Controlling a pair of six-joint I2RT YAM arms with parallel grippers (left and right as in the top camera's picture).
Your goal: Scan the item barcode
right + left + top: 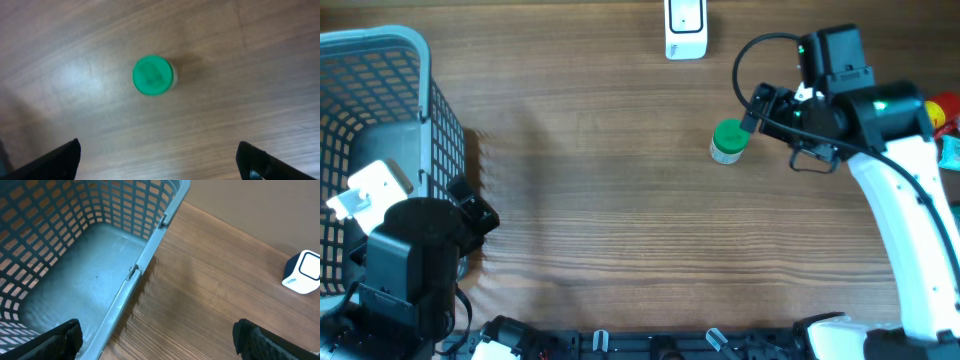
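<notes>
You have the whole job ahead of you. The green-capped bottle [728, 140] stands upright on the desk [620, 200], not gripped by anything and well apart from the white scanner [685, 28] at the far edge. Your right end effector [756, 108] hangs just beside and above the bottle, fingers spread wide and empty. In the right wrist view the green cap sits between and ahead of them. Your left end effector [157, 342] is also released and carries nothing, poised over the rim of the blue basket [145, 255].

Left to do: grasp, lift, and present the barcode to the scanner.

No barcode shows in any view. The scanner is cut off at the overhead frame's top, and the colored items [945, 125] at the right edge are too clipped to identify.
</notes>
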